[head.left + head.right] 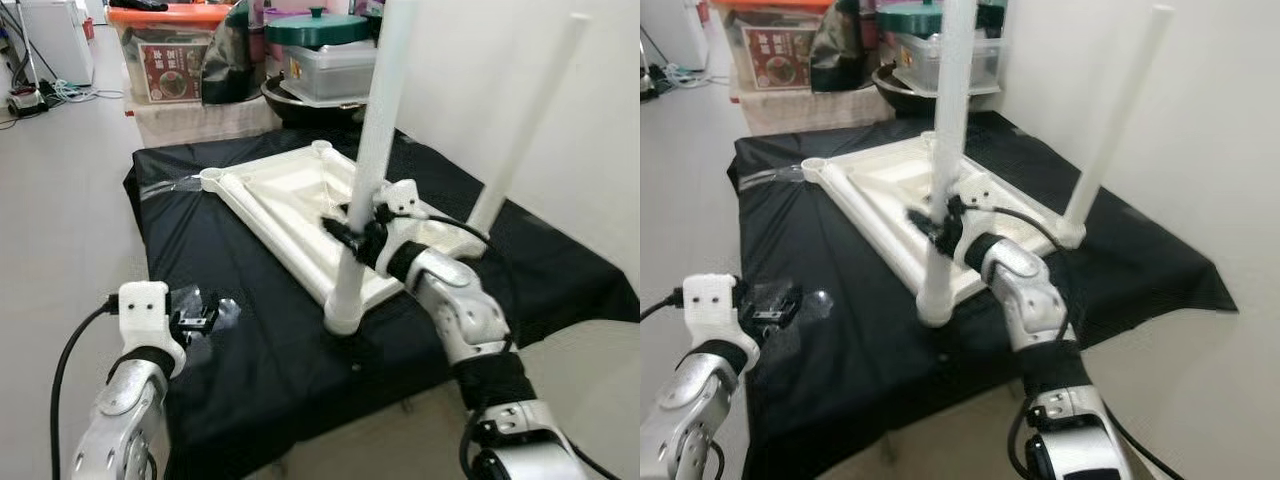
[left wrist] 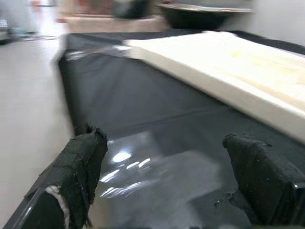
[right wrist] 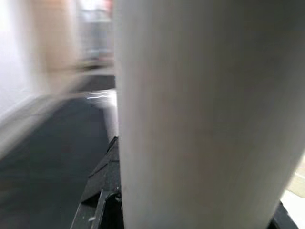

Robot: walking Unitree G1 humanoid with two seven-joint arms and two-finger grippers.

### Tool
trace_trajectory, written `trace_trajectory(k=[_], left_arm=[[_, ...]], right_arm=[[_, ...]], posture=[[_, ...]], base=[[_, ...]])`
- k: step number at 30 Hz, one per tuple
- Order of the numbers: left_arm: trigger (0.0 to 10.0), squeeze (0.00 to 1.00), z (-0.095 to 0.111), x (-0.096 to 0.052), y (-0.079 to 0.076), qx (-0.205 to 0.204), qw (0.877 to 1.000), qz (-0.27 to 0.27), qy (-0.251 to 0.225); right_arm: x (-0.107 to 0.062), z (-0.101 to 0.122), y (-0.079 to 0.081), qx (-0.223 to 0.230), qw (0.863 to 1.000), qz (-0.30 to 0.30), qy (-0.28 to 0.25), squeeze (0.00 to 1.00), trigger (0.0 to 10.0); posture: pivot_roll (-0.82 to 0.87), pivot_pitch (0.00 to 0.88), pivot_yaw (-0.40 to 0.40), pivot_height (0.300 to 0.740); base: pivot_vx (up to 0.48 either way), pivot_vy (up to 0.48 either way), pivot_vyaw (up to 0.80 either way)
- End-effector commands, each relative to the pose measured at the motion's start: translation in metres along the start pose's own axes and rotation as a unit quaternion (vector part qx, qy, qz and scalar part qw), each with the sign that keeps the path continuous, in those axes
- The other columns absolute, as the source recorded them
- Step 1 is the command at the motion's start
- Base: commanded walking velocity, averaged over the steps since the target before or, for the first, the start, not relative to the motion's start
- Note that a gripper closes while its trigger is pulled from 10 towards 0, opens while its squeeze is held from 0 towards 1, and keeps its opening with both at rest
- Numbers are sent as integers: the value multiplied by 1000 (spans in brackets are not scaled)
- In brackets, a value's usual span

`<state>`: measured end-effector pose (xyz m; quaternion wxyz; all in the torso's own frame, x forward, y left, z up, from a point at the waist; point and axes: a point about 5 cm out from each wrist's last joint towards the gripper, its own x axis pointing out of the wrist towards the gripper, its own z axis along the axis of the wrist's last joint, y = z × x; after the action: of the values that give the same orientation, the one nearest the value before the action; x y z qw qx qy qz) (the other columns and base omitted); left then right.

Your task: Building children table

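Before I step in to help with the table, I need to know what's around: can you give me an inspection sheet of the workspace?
Surface: black cloth over a low platform, wrinkled.
Job's things: white tabletop lying upside down; near leg upright in its corner socket; second leg upright at the right corner; two far sockets without legs.
Clutter: clear plastic wrap on the cloth by the left hand.
Grippers: right hand shut on the near leg; left hand open above the wrap.
Cables: black cable looping from the left wrist.
Surroundings: storage bins, green-lidded pot, white wall at right.
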<state>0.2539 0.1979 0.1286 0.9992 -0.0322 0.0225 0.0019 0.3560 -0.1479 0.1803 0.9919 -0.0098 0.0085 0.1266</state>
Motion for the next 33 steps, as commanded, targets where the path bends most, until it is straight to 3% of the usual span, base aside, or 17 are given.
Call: trace_trajectory(k=[1,2,8,9,10,11,12,13,19,20,25,26,27,30,31,33], left_arm=[[10000,0,1,0,1,1,1000,0,-5],[10000,0,1,0,1,1,1000,0,-5],[10000,0,1,1,2,1,1000,-2,-4],[10000,0,0,2,2,1,1000,-4,-3],[10000,0,0,2,2,1,1000,-4,-3],[10000,0,0,3,2,1,1000,-5,-2],[10000,0,0,3,2,1,1000,-6,-2],[10000,0,-1,3,2,2,1000,-6,-2],[10000,0,-1,3,2,3,1000,-6,0],[10000,0,-1,3,2,3,1000,-6,0],[10000,0,-2,2,2,3,1000,-7,0],[10000,0,-2,2,2,2,1000,-8,-1],[10000,0,-2,2,2,2,1000,-8,-1],[10000,0,-2,3,0,-1,1000,-11,-2],[10000,0,-2,3,0,-1,1000,-11,-2],[10000,0,-3,3,-1,-3,1000,-13,-3]], right_arm=[[-22,-36,-26,-55,987,-122,88,0,0],[-30,-38,-25,-58,984,-142,88,0,0],[-40,-39,-20,-60,982,-156,89,0,0],[-39,-45,-9,-42,984,-137,107,0,6784],[-39,-45,-9,-42,984,-137,107,0,6784],[-36,-44,-6,-20,987,-120,100,0,10000],[-33,-44,-3,-5,989,-118,93,0,10000],[-29,-39,0,2,991,-103,81,1000,10000],[-16,-19,2,5,998,-51,42,1000,10000],[-11,-9,0,14,999,-25,24,0,10000],[-6,17,0,49,997,60,-14,0,10000],[-8,32,6,60,988,135,-35,0,10000],[-8,32,6,60,988,135,-35,0,10000],[-24,53,28,25,939,335,-72,0,10000],[-24,53,28,25,939,335,-72,0,10000],[-27,49,36,-13,915,399,-59,0,10000]], posture=[[43,0,-64,740],[40,0,-60,740],[31,0,-52,740],[29,0,-50,740],[29,0,-50,740],[32,0,-48,740],[32,0,-48,740],[36,0,-49,740],[38,0,-50,740],[37,0,-51,740],[37,0,-53,740],[37,0,-53,740],[37,0,-53,740],[43,0,-58,740],[43,0,-58,740],[48,0,-65,740]], base=[[0,0,0],[0,0,0],[0,0,0],[0,0,0],[0,0,0],[0,0,0],[0,0,0],[0,0,0],[0,0,0],[0,0,0],[0,0,0],[0,0,0],[0,0,0],[0,0,0],[0,0,0],[0,0,0]])
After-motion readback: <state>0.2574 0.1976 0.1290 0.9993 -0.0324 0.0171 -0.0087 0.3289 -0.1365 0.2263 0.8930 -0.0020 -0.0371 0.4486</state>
